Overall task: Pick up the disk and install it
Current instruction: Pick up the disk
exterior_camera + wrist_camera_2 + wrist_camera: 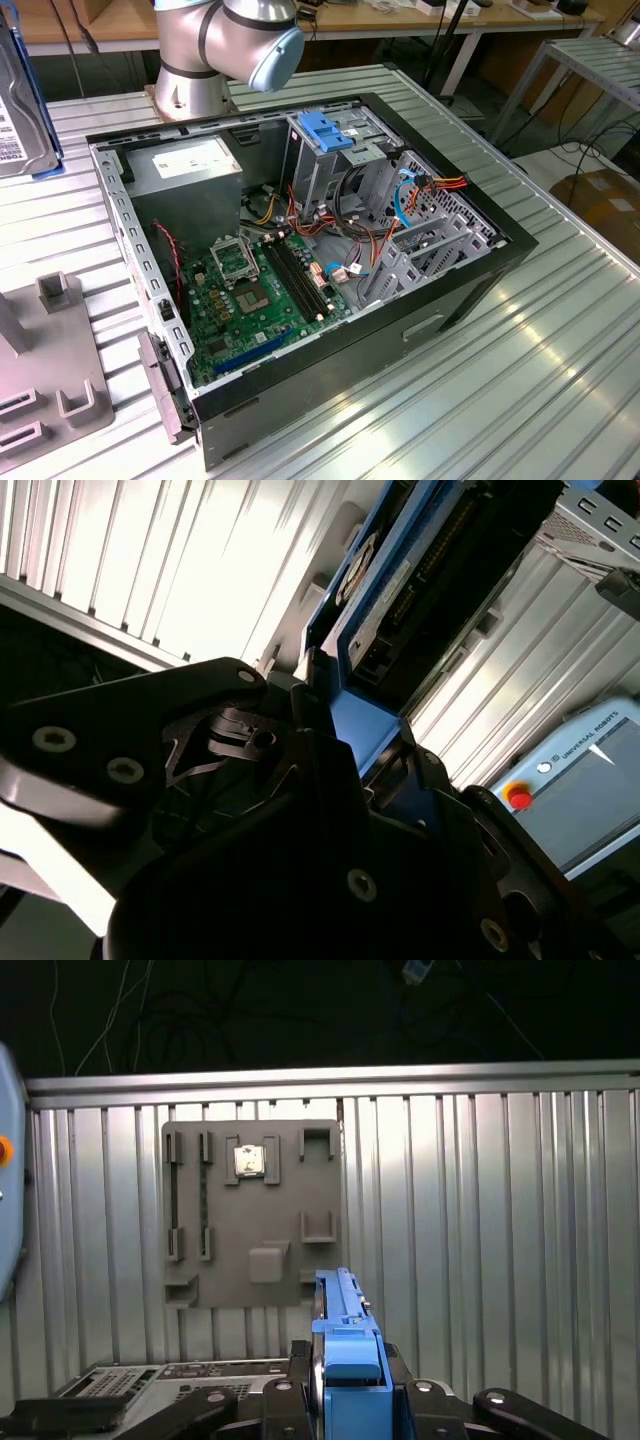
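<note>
Exterior view: the table (560, 330) carries the open case (300, 250), and the disk (15, 100) is held in the air at ten o'clock from it. In the first wrist view the gripper (345, 1390) is seen pinching its blue bracket (345, 1345). Picking is judged done; installing is left.

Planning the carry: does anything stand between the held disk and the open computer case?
Nothing visible. The gripper holds the disk at the exterior view's left; only bare table separates it from the open case.
</note>
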You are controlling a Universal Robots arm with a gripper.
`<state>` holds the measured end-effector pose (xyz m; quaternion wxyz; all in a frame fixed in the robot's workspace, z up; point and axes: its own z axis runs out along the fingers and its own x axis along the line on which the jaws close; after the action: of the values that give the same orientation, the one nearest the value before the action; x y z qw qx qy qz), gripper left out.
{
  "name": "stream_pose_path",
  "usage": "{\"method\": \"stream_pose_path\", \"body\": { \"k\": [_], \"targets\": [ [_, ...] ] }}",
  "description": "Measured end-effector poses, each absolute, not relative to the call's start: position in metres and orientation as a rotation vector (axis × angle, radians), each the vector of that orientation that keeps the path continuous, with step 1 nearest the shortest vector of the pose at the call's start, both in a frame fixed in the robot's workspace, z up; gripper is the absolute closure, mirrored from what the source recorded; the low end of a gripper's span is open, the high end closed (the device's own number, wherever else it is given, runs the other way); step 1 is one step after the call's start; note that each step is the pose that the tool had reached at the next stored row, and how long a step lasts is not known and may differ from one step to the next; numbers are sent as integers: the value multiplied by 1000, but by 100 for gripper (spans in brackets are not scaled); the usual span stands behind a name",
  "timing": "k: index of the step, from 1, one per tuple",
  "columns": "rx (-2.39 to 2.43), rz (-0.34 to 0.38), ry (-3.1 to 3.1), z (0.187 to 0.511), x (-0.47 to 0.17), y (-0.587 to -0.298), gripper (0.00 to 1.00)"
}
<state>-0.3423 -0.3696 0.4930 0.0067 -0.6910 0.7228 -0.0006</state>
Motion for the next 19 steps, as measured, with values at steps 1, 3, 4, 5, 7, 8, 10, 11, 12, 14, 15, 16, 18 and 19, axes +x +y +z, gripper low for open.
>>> {"method": "stream_pose_path", "body": {
  "k": [1, 3, 4, 5, 7, 8, 10, 11, 12, 14, 15, 16, 18, 19],
  "targets": [
    [-2162, -2, 2261, 493, -341, -370, 63],
    [-2162, -2, 2261, 493, -338, -370, 63],
    [-2162, -2, 2261, 493, -337, -370, 63],
    [-2162, -2, 2261, 493, -336, -371, 63],
    [-2162, -2, 2261, 493, -336, -374, 63],
    [-2162, -2, 2261, 493, -335, -377, 63],
    [-2162, -2, 2261, 493, -335, -383, 63],
    [-2161, -2, 2261, 493, -334, -386, 63],
    [-2162, -2, 2261, 493, -333, -389, 63],
    [-2162, -2, 2261, 493, -328, -391, 63],
    [-2162, -2, 2261, 493, -324, -392, 63],
    [-2162, -2, 2262, 493, -321, -393, 63],
    [-2162, -2, 2262, 492, -315, -394, 63],
    [-2162, -2, 2262, 492, -312, -395, 63]
  ]
}}
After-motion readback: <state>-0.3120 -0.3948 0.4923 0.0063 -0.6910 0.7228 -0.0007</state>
